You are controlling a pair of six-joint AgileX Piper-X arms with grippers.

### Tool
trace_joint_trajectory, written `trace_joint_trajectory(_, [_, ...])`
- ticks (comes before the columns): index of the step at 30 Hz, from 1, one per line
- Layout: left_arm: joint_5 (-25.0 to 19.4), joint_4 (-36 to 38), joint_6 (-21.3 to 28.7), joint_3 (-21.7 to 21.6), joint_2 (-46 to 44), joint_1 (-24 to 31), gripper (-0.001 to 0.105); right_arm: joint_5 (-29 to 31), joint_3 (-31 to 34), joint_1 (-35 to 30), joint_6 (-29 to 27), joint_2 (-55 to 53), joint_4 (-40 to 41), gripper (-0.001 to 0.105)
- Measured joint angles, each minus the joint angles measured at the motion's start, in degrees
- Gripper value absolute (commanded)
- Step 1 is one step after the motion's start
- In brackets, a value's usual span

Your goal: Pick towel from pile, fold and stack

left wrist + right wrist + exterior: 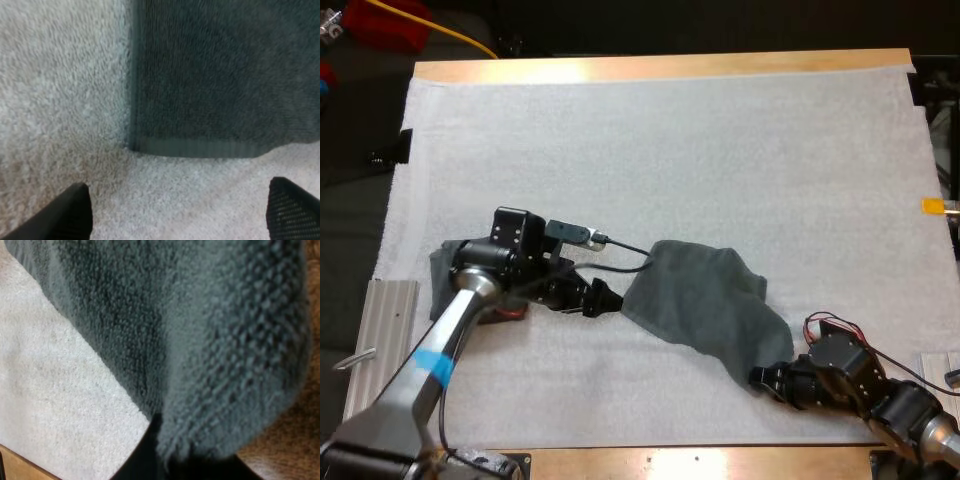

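left gripper (610, 298) hovers above the white mat (670, 130), right at the left edge of the dark grey-green towel (695, 300). its fingers are spread wide with nothing between them. in the left wrist view the left gripper (180, 222) is over bare mat, and the towel (220, 75) has its hemmed corner just ahead of the tips, not touching.

right gripper (760, 378) is at the towel's near right corner, close to the front edge of the wooden table (660, 68). in the right wrist view the cloth (190, 340) bunches down into the right gripper (165, 452) — fingers clamped on that corner, fabric draped over them.

the towel lies loose and rumpled mid-mat, running diagonally from beside the left gripper down to the right one, flat on the mat along its left part.

second towel (442, 265) — a dark patch at the mat's left side, mostly hidden behind the left arm. can't tell whether it's folded or crumpled.
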Motion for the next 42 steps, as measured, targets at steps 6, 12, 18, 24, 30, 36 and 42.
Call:
trace_joint_trajectory(6, [0.4, -2.4, -1.3, 0.0, 6.0, 0.0, 0.07, -0.1, 0.0, 0.0, 0.0, 0.0, 0.0, 0.001])
trace_joint_trajectory(12, [4.4, -5.3, -4.4, 0.0, 10.4, 0.0, 0.07, -0.3, 0.0, 0.0, 0.0, 0.0, 0.0, 0.001])
trace_joint_trajectory(18, [6.9, -6.3, -6.2, 0.0, 12.4, 0.0, 0.07, -0.4, 0.0, 0.0, 0.0, 0.0, 0.0, 0.001])
trace_joint_trajectory(24, [8.9, -7.5, -9.1, -0.5, 13.3, 0.0, 0.07, -0.4, 0.0, 0.0, 0.1, 0.0, 0.0, 0.001])
trace_joint_trajectory(30, [9.9, -8.2, -10.4, -0.5, 13.7, -1.6, 0.07, -0.4, 0.0, 0.0, 0.5, 0.0, 0.0, 0.001])
trace_joint_trajectory(36, [9.8, -8.2, -12.0, -0.7, 13.9, -4.1, 0.07, -0.4, 0.0, 0.0, 0.6, 0.0, 0.0, 0.001])
trace_joint_trajectory(42, [9.6, -8.2, -12.2, -0.7, 13.9, -4.6, 0.065, -0.4, 0.0, 0.0, 0.9, 0.0, 0.0, 0.001])
